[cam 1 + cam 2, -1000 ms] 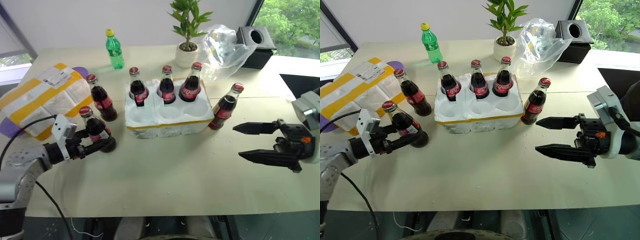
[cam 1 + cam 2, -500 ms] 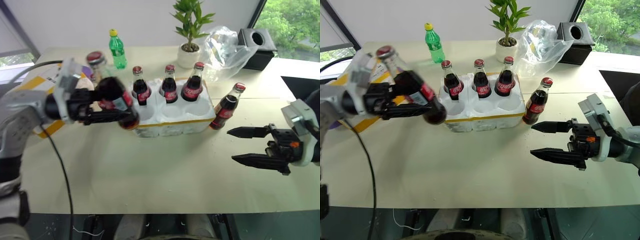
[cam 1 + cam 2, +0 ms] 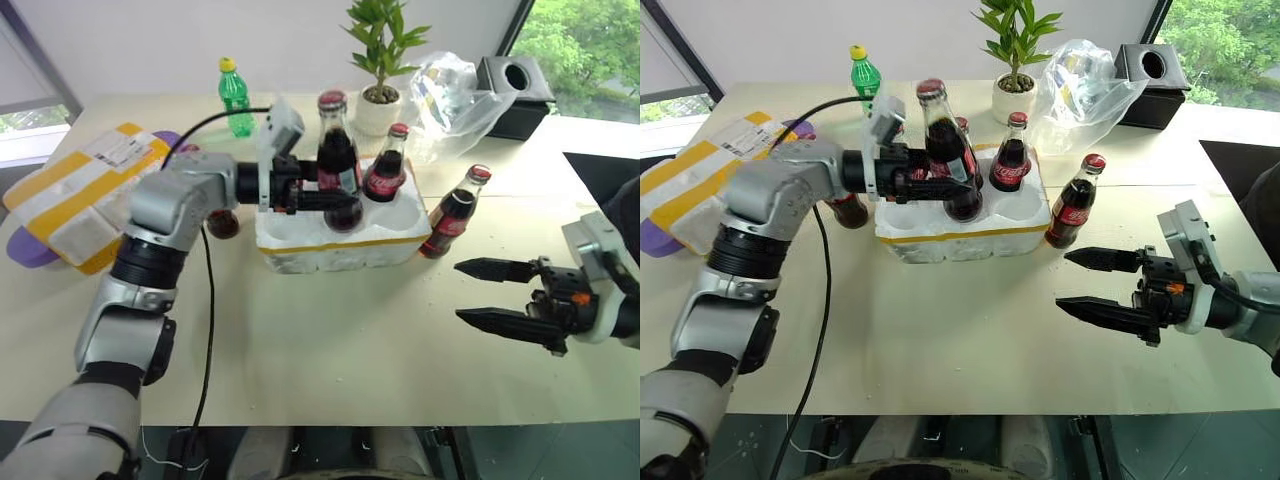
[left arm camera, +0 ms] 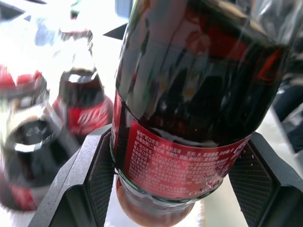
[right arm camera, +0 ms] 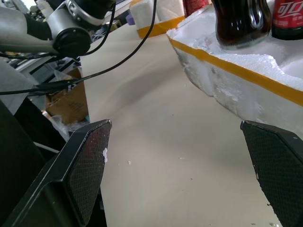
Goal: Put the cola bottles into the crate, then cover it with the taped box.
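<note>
While the surface (image 3: 330, 340) stretches wide under both arms, the taped box (image 3: 85, 190) lies to the left of the left tool (image 3: 335, 195), and the crate (image 3: 340, 235) sits right under it. That tool pinches a cola bottle (image 3: 338, 165) above a front well. Right tool (image 3: 492, 293), fingers spread, hovers just past another bottle (image 3: 450, 215) standing beside the crate.

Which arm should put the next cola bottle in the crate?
Left. Its gripper already holds a cola bottle over the crate; the right gripper is open with nothing in it, off to the side.
</note>
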`<state>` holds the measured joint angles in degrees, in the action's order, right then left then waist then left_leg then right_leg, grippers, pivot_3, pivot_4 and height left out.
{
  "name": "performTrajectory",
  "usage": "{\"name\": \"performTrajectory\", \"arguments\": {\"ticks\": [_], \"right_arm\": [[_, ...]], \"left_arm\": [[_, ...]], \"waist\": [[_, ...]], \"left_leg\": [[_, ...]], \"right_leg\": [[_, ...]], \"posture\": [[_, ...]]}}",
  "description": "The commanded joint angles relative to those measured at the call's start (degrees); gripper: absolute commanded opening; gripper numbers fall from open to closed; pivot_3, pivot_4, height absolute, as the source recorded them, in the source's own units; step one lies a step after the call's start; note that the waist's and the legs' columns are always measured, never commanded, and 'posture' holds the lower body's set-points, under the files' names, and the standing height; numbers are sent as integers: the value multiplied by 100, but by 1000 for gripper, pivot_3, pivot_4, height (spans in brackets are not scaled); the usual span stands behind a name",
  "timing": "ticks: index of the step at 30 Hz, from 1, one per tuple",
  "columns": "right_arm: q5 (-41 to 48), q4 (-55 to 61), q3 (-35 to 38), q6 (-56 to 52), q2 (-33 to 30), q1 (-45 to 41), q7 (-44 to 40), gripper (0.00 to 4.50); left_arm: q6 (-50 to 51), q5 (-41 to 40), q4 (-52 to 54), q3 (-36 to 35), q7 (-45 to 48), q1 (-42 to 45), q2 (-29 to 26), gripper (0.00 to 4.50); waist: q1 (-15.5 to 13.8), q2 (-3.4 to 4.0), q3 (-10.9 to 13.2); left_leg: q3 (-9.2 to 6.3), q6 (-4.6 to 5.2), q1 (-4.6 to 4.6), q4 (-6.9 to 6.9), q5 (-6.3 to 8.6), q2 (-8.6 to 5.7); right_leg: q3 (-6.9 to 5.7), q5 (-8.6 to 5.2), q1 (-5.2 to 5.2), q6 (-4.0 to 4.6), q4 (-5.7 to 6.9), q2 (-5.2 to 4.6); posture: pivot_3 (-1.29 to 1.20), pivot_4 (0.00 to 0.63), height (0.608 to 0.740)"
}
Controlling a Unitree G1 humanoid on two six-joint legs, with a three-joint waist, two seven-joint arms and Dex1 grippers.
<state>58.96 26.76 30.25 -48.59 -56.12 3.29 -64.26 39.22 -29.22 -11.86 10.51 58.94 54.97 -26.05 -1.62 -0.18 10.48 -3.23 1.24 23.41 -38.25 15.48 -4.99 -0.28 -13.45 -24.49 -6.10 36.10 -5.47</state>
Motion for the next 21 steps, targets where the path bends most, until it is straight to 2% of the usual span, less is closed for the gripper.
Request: {"name": "performTrajectory", "arguments": {"ticks": [1,6,8,9,10,15,21], "right_arm": [[177,188,204,32,57,31,134,4500],[135,185,75,89,93,20,258,4500],[83,126,17,108,54,-45,265,4500],[62,84,-20,118,37,-98,271,4500],[52,45,-56,120,27,-153,280,4500],[-61,-86,-265,148,42,-383,279,4500],[-208,-277,-549,210,37,-632,187,4500]], "left_arm": [[-242,73,10,-174,-139,63,273,2786],[-410,372,-82,-129,-286,-196,533,2786],[-407,504,42,-116,-352,-354,472,3847],[-401,545,134,-121,-358,-440,415,4255],[-418,594,225,-110,-340,-520,349,4456],[-371,613,798,-199,-312,-888,33,4456],[657,-930,2293,-1657,45,-1575,-934,4456]], "waist": [[-36,0,0],[-64,0,0],[-54,-1,0],[-50,0,0],[-48,1,-1],[-57,2,-1],[-10,2,-1]], "left_leg": [[0,0,0,0,0,0],[0,0,0,0,0,-1],[0,0,0,0,0,-1],[0,0,0,0,0,-1],[0,-1,-1,0,-1,-1],[-2,-7,-5,-2,-4,0],[-2,-6,-4,2,-4,3]], "right_leg": [[0,0,0,0,0,0],[0,0,0,0,-1,-1],[0,0,0,0,-1,-1],[0,0,0,0,0,0],[0,0,0,0,1,0],[0,1,3,1,6,0],[1,0,-2,2,4,1]], "posture": [[0,150,740],[0,150,740],[0,150,740],[0,150,740],[0,150,740],[0,150,740],[0,150,740]]}}
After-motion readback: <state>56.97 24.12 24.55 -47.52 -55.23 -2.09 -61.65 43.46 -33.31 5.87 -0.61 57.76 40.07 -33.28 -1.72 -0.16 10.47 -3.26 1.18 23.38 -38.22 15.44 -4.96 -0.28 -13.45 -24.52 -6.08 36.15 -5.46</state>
